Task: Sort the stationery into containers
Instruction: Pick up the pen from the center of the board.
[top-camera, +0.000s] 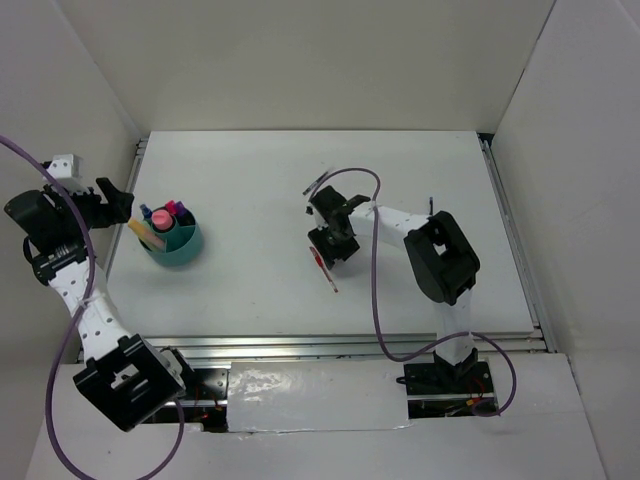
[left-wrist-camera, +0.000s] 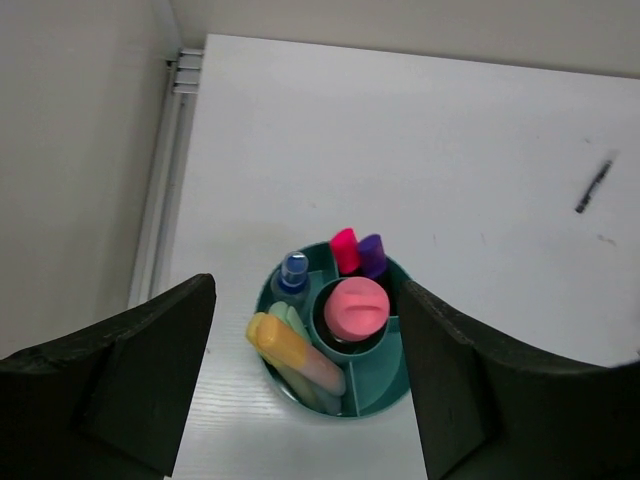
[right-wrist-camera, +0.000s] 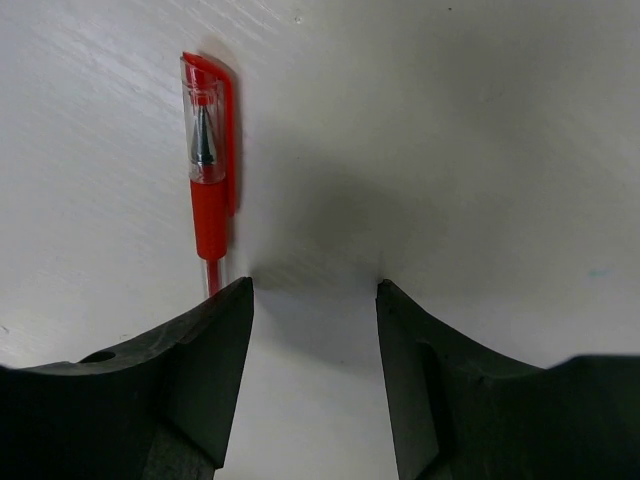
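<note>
**Left end effector** (left-wrist-camera: 305, 290): open, nothing gripped. Its two black fingers (left-wrist-camera: 150, 380) stand wide apart at the lower corners of the left wrist view. Below the gap, at lower centre of the frame, a short round teal cup (left-wrist-camera: 370, 385) with a thick rim and inner dividers stands upright on the white tabletop (left-wrist-camera: 400, 130).

Cup contents:
- Central round compartment: a pink highlighter (left-wrist-camera: 356, 308), cap up.
- Outer ring, top: a magenta marker (left-wrist-camera: 345, 250) and a purple marker (left-wrist-camera: 372, 255), side by side.
- Outer ring, upper left: a clear blue-capped tube (left-wrist-camera: 293, 272).
- Outer ring, lower left: a yellow highlighter (left-wrist-camera: 285, 345) and a pastel green highlighter (left-wrist-camera: 282, 314), lying together and tilted.

A thin dark pen (left-wrist-camera: 593, 187) lies flat at the upper right of that frame, well apart from the teal cup. In the top view the cup sits at centre left, with the left end effector just to its upper left.

**Right end effector** (right-wrist-camera: 315, 290): open, with only bare tabletop in the gap between its fingers. A thin red pen (right-wrist-camera: 208, 180) with a clear barrel lies flat at the upper left of the right wrist view. Its lower end passes behind the finger at the lower left. Contact between the two cannot be determined. In the top view this end effector is at frame centre, and the red pen shows just below it.
</note>
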